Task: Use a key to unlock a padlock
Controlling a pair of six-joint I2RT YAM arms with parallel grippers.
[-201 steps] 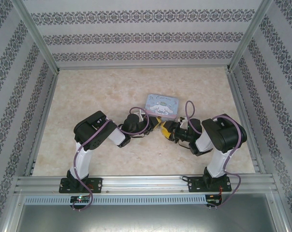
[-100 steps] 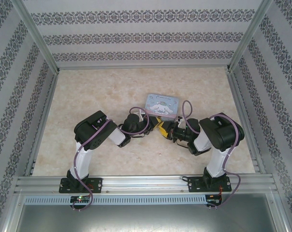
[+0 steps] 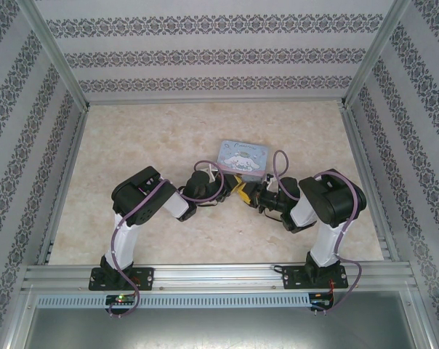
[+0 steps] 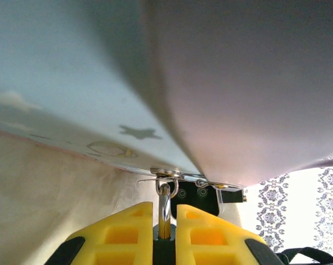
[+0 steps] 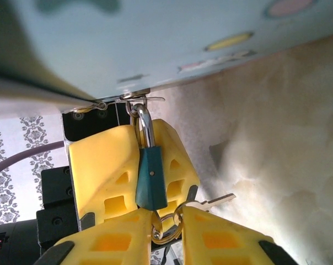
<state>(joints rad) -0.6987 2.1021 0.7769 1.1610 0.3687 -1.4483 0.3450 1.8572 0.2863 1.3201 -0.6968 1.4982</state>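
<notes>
The small teal padlock (image 5: 151, 176) hangs by its metal shackle (image 4: 164, 205) from the hasp (image 4: 166, 174) on the pale blue tin box (image 3: 243, 158). My left gripper (image 4: 165, 208) is shut on the padlock, and its yellow fingers (image 5: 100, 165) flank the lock body in the right wrist view. My right gripper (image 5: 166, 221) sits just under the lock, with its jaws drawn in against the key ring (image 5: 167, 225). A silver key (image 5: 217, 201) on that ring sticks out to the right. In the top view both grippers (image 3: 235, 186) (image 3: 247, 198) meet at the box's front edge.
The tin box's lid (image 4: 238, 83) looms just above both wrists. Marble-patterned tabletop (image 3: 147, 145) lies open to the left and behind. Patterned walls and aluminium rails (image 3: 219, 273) enclose the workspace. Purple cables (image 3: 281, 163) loop over the arms.
My right arm has edged left toward the left gripper, and its jaws have narrowed round the key ring. The left arm and the box have not moved.
</notes>
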